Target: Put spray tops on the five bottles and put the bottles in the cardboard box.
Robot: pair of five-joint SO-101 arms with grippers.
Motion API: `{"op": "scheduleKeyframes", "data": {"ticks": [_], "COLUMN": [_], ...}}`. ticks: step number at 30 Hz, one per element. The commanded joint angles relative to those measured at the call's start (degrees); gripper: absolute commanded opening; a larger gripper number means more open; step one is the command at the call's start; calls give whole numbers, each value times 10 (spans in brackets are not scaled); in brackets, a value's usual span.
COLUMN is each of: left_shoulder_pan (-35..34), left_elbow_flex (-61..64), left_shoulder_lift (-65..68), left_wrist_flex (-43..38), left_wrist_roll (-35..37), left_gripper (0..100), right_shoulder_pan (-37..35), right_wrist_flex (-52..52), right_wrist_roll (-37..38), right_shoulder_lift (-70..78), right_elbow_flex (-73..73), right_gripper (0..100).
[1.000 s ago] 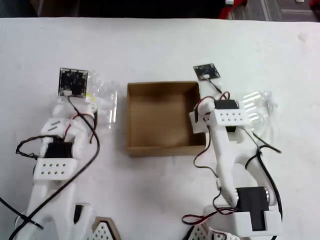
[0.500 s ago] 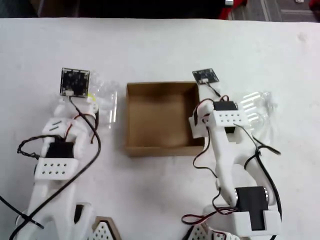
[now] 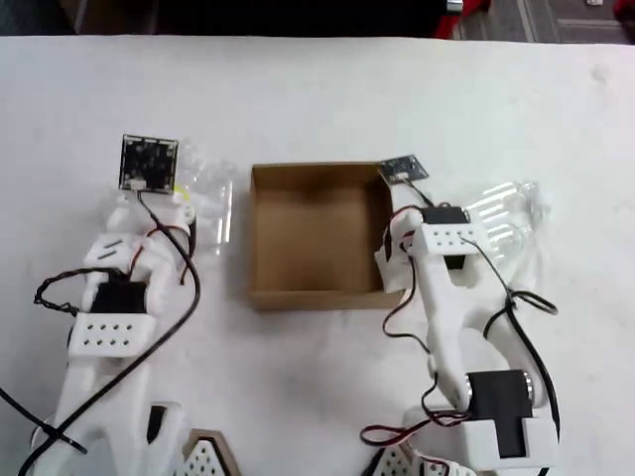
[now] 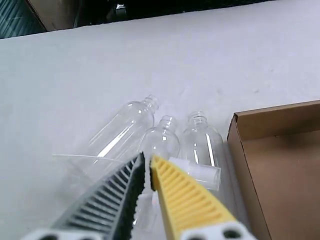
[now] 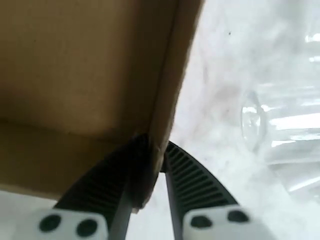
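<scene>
The right gripper (image 5: 152, 147) is closed on the side wall of the open cardboard box (image 3: 317, 238), one finger inside and one outside. Clear bottles (image 3: 501, 213) lie on the white table (image 3: 317, 99) just beyond that wall. The left gripper (image 4: 146, 160) is closed to a thin slit with nothing visibly clamped, above three uncapped bottles (image 4: 162, 139) and a white spray top (image 4: 197, 175) beside the box's opposite wall.
</scene>
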Motion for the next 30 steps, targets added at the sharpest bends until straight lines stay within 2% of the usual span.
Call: {"op": "scheduleKeyframes", "data": {"ticks": [1,4,9,19,21,27,30], "left_shoulder_pan": [7,7,7,5,5,5,5], "left_elbow_flex": [-4,-4,-4,-3,-3,-3,-3], "left_shoulder_lift": [-3,-3,-3,-3,-3,-3,-3], "left_wrist_flex": [-19,-20,-20,-20,-20,-20,-20], "left_wrist_roll": [4,4,3,3,3,3,3], "left_gripper": [23,23,23,23,23,24,24], "right_shoulder_pan": [-7,-7,-29,-38,-37,-55,-64], "right_wrist_flex": [19,23,63,69,70,104,180], "right_wrist_roll": [7,10,61,66,66,85,107], "right_shoulder_lift": [-8,-8,-8,-8,-8,-8,-8], "right_elbow_flex": [-3,-3,-4,-8,-8,-37,-109], "right_gripper": [16,16,16,24,60,265,272]}}
